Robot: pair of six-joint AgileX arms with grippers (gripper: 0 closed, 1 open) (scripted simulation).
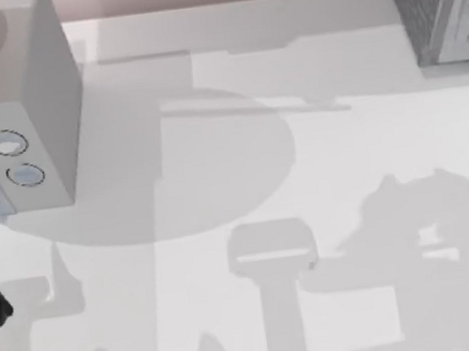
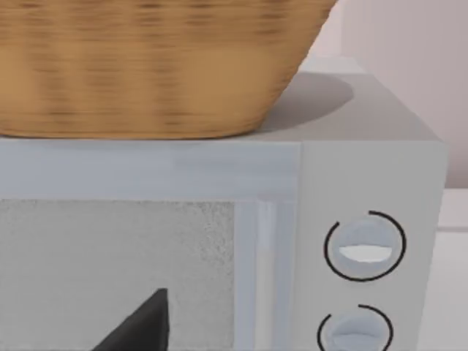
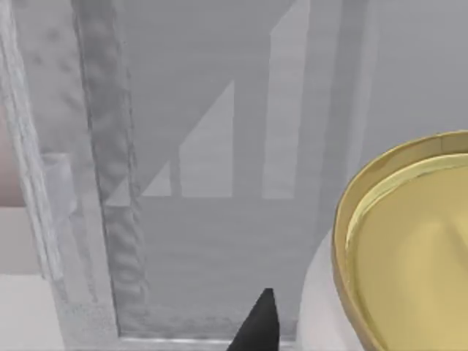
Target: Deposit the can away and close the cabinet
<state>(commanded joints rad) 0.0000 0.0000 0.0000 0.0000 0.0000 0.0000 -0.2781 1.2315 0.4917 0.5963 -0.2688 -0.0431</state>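
right gripper shows in its wrist view as one dark fingertip low in frame, with the can close beside it; whether the jaws are open or shut on anything cannot be told. the can presents a gold rimmed end and a pale side wall, lying very near the camera and just in front of the cabinet, whose grey interior panel and textured edge stand behind it. judged from its look, the can is rigid metal, light to moderate in weight, smooth and liable to slip; the sound hold is across the cylindrical wall at mid height, not on the rim. in the top view the cabinet occupies the far right corner of the table. left gripper appears in its wrist view as a dark finger tip facing the microwave; its jaw state cannot be told either. that microwave has two round dials and carries a wicker basket on top; in the top view the microwave sits at the far left of the table. these lie well apart from the cabinet and pose no obstruction. the cabinet's edge frame beside the can is the likely point of collision.
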